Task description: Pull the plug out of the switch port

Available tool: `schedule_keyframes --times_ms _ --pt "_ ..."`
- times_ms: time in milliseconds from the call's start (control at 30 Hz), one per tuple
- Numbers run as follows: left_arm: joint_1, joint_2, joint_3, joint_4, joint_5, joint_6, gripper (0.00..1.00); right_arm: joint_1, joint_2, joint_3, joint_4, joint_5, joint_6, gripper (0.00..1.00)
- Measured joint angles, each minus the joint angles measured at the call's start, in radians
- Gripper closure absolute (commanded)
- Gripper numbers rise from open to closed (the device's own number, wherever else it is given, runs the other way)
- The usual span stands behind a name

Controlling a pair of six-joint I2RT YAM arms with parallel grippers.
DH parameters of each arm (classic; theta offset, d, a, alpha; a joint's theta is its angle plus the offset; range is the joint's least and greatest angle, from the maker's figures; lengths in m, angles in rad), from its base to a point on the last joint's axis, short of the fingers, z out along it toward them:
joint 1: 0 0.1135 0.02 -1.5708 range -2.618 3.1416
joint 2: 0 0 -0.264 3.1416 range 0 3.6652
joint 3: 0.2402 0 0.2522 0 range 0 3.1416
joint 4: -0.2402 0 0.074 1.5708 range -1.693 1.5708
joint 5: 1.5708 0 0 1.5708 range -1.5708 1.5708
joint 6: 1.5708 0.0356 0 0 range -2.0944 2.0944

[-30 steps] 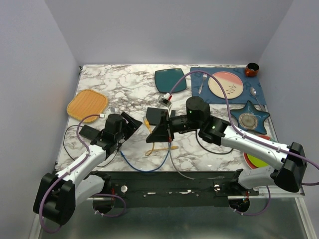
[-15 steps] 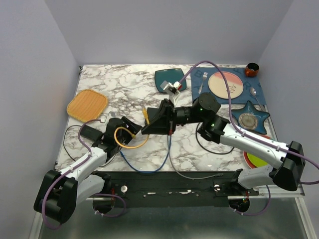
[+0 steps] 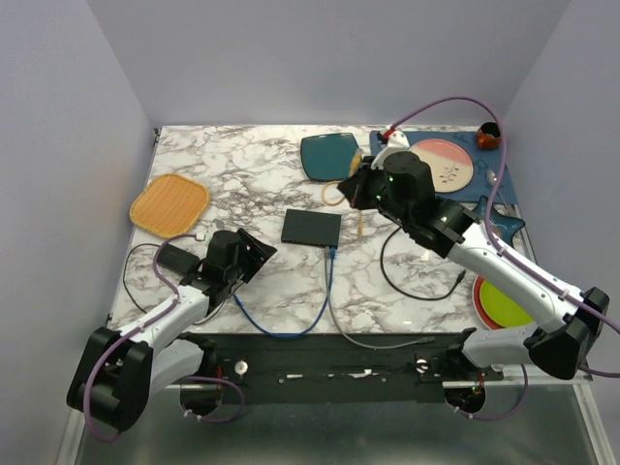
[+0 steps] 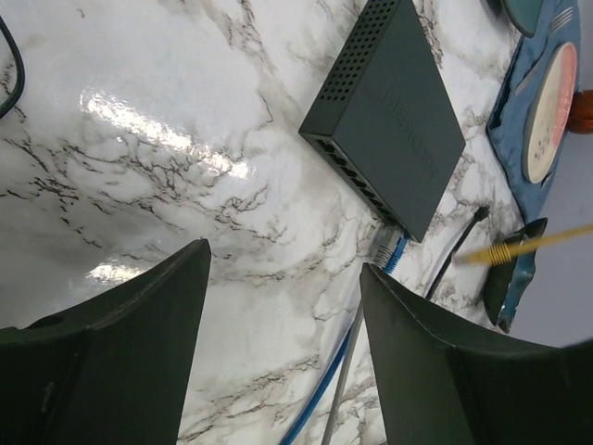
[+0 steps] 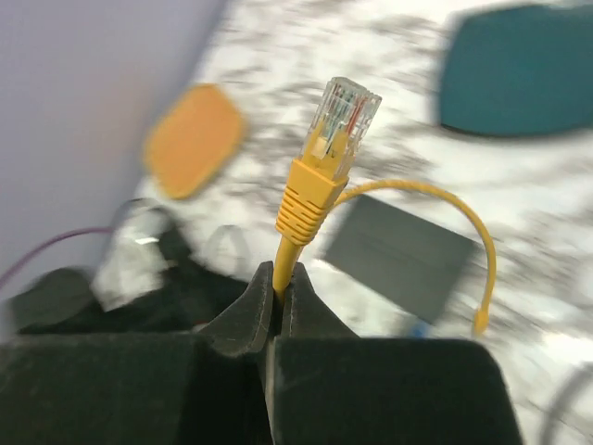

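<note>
The switch point(image 3: 312, 228), a thin flat black box, lies on the marble table; it also shows in the left wrist view point(image 4: 389, 111) and, blurred, in the right wrist view point(image 5: 398, 255). A blue cable's plug point(image 4: 393, 252) sits in a socket at its near edge. My right gripper point(image 3: 355, 190) is raised to the right of the switch, in front of the teal plate. It is shut point(image 5: 278, 278) on a yellow cable whose clear plug point(image 5: 339, 119) stands free above the fingers. My left gripper point(image 3: 254, 254) is open point(image 4: 283, 260) and empty, left of the switch.
A dark teal plate point(image 3: 330, 155) lies behind the switch. An orange tray point(image 3: 170, 203) is at the left. A blue mat with a pink plate point(image 3: 441, 165), a star dish point(image 3: 486, 232) and a green plate point(image 3: 499, 310) are at the right. Blue, grey and black cables point(image 3: 329, 310) cross the front.
My right gripper has pulled back and to the right with the yellow cable, its plug now free of the switch. The switch still lies flat. The left gripper no longer has the yellow loop by it.
</note>
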Motion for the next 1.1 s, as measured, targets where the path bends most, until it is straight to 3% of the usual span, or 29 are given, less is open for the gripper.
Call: schedule_keyframes --times_ms 167,500,600,633,733,833,967,1100 --pt "0.000 0.015 0.000 -0.010 0.000 -0.004 0.26 -0.195 -0.002 -0.160 -0.152 0.130 0.045 0.99" --pt "0.000 0.061 0.000 -0.007 0.004 -0.010 0.27 -0.321 -0.010 -0.179 -0.276 0.171 0.076 0.99" --pt "0.000 0.074 0.000 -0.003 0.013 -0.010 0.27 -0.337 -0.021 -0.235 -0.275 0.172 0.087 0.82" --pt "0.000 0.076 0.000 -0.002 0.015 -0.010 0.27 -0.342 -0.028 -0.269 -0.271 0.171 0.090 0.64" --pt "0.000 0.076 -0.003 0.007 0.018 -0.010 0.27 -0.343 -0.057 -0.390 -0.268 0.164 0.100 0.30" --pt "0.000 0.084 -0.005 0.017 0.021 -0.010 0.27 -0.343 -0.132 -0.502 -0.258 0.140 0.092 0.19" --pt "0.001 0.105 -0.005 0.033 0.036 -0.010 0.29 -0.343 -0.222 -0.521 -0.207 0.101 0.071 0.19" --pt "0.000 0.113 -0.005 0.067 0.062 -0.009 0.29 -0.343 -0.142 -0.446 -0.148 0.037 0.060 0.22"
